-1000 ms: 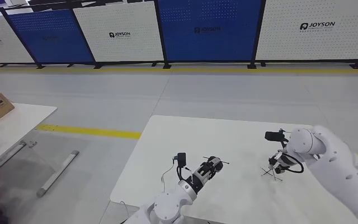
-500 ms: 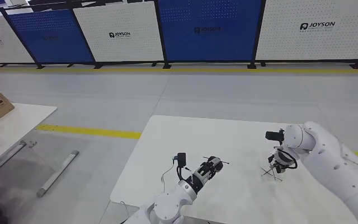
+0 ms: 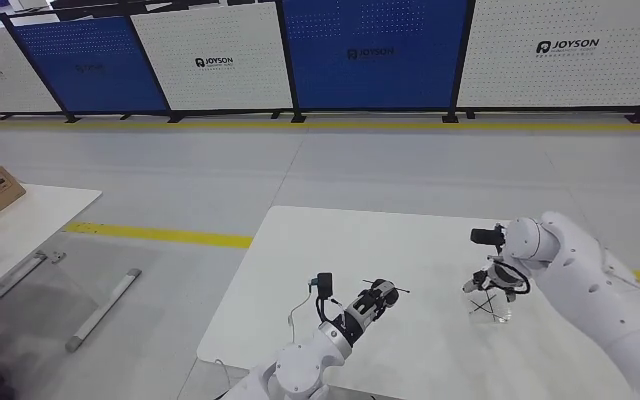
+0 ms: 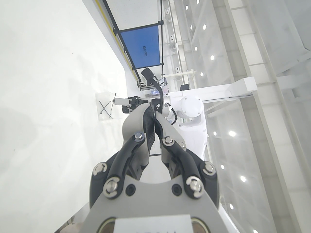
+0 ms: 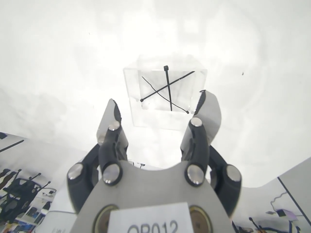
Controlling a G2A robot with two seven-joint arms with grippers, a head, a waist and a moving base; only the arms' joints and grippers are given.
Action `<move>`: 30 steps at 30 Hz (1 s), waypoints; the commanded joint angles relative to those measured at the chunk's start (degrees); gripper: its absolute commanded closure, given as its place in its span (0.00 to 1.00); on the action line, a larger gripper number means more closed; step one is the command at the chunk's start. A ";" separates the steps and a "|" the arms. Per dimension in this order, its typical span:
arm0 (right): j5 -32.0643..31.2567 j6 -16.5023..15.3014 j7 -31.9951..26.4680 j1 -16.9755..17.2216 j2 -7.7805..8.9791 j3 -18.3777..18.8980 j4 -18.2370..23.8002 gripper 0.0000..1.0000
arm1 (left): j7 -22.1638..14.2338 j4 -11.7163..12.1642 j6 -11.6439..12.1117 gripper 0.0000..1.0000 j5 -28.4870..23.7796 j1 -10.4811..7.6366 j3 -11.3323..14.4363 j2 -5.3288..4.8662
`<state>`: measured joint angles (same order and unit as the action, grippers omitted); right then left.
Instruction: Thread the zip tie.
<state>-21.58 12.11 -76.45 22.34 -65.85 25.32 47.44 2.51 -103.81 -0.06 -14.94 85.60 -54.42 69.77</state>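
Left tool (image 3: pixel 381 292) sits over the near-middle of the surface (image 3: pixel 330 250). Its fingers (image 4: pixel 145 122) are pressed together, closed on the held zip tie (image 3: pixel 386 287).
- In the top view the tie crosses the fingertips as a thin black strip.
- Its long axis runs left to right, with the right end a touch nearer. A short length sticks out on each side of the tool.
- I can't make out which end carries the head.

Right tool (image 5: pixel 158 98) is over the right part of the surface, well apart from the left one. Its fingers (image 5: pixel 206 103) are spread wide and hold nothing.
- A clear box (image 5: pixel 199 73) stands directly below it. From the wrist camera the box shows in the gap between the two fingers.
- In the top view the box (image 3: pixel 492 310) lies just to the near side of the tool (image 3: pixel 481 283).

Spare zip ties (image 5: pixel 167 88) lie flat in the box, three of them, not touching the fingers.
- Two straight ones cross in an X.
- One of those runs roughly along the box's side walls. The other lies on the diagonal, with its head near a corner.
- The third is bent and slants across both, with its head at the opposite corner.
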 commanded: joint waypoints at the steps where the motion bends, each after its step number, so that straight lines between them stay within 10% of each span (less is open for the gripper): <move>1: -0.43 -0.68 1.29 0.42 0.42 0.81 1.07 0.43 | 0.00 0.00 0.00 1.00 0.00 0.00 0.00 0.00; 9: -1.38 -2.98 3.78 4.07 4.49 7.03 8.72 0.47 | 0.00 0.00 0.00 1.00 0.00 0.00 0.00 0.00; 10: -2.03 -2.90 4.17 4.86 5.23 8.01 10.43 0.35 | 0.00 0.00 0.00 1.00 0.00 0.00 0.00 0.00; 11: -3.25 -2.74 4.39 6.17 6.32 9.32 13.11 0.00 | 0.00 0.00 0.00 1.00 0.00 0.00 0.00 0.00; 23: -8.86 1.57 9.39 9.78 7.90 11.04 18.92 0.00 | 0.00 0.00 0.00 1.00 0.00 0.00 0.00 0.00; 30: -13.28 -3.79 13.60 11.59 8.08 11.34 20.63 0.00 | 0.00 0.00 0.00 1.00 0.00 0.00 0.00 0.00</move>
<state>-34.36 9.10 -62.80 33.91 -57.70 36.82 68.22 2.51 -103.81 -0.06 -14.94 85.60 -54.42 69.77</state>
